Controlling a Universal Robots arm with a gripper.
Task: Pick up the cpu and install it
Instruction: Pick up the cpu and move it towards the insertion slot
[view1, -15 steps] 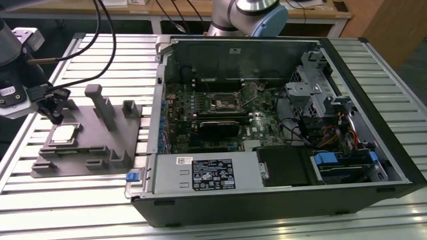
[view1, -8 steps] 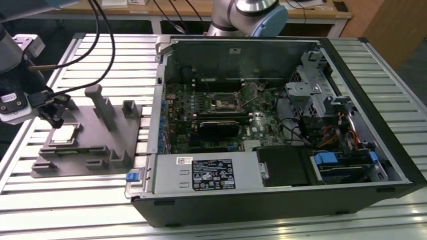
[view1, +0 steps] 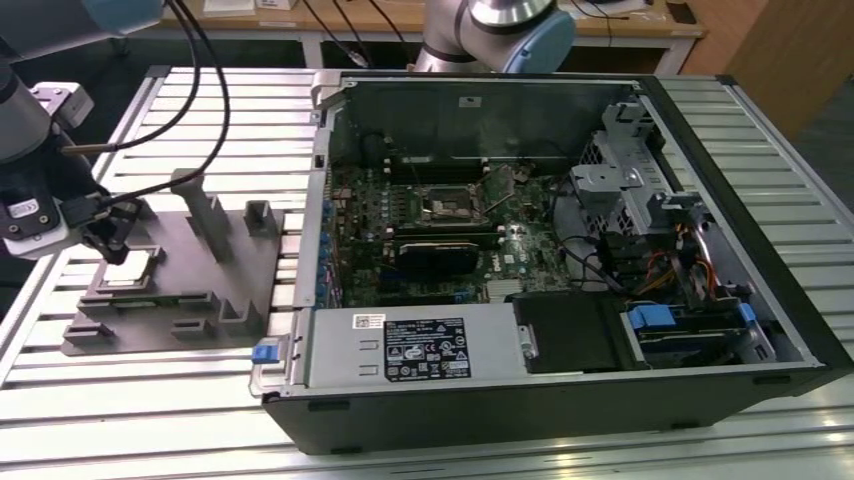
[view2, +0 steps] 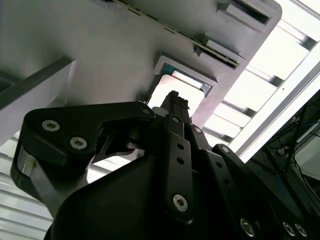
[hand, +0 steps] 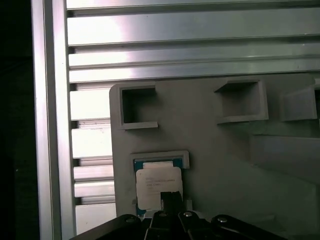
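One slatted metal bench (view1: 160, 400) carries everything. Its biggest load is an open black computer case (view1: 534, 410) lying on its side, which takes up the middle and the exterior view's right. The motherboard (view1: 400, 200) faces up inside it, with the black-framed socket (view1: 451, 207) near the board's middle. Just beside the case, toward the exterior view's left, lies a grey fixture (view1: 174, 310) with upright blocks and several shallow square recesses. The arm (view1: 20, 130) comes in over the bench at the exterior view's left edge, cables trailing from it, and reaches down to the fixture's outer side. The pincer (view1: 118, 248) hangs low there. In the first wrist view its dark tips (hand: 171, 199) appear pressed together into one narrow block, much narrower than the chip beneath, and they pinch nothing. They overlap one edge of the cpu (hand: 156, 182), though I cannot tell whether they touch it. The cpu lies flat, silvery top up, in a raised-rimmed seat of the fixture close to the fixture's edge, with a thin blue-green border visible around it. It is well apart from the socket in the case. In the second wrist view the tips (view2: 173, 97) point straight at that same seat.
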